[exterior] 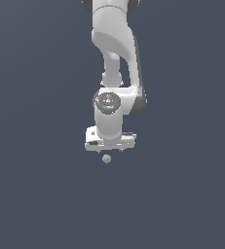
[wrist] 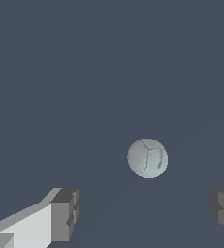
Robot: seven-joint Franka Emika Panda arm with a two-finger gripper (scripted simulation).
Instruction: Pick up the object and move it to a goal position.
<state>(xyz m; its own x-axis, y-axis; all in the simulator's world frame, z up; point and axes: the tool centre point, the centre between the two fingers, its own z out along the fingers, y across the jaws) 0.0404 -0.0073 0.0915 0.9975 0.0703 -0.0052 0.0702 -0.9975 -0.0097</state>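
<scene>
Just below frame centre, my gripper (exterior: 110,149) hovers wide open and empty over the ball (exterior: 106,159), so grasping and carrying remain.

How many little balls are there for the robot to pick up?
1. The ball lies just below the gripper, apart from its open fingers. No other shows in either view.

Tiny pale grey-green ball (exterior: 106,159), round, faint seam lines, lying free on plain dark ground
</scene>
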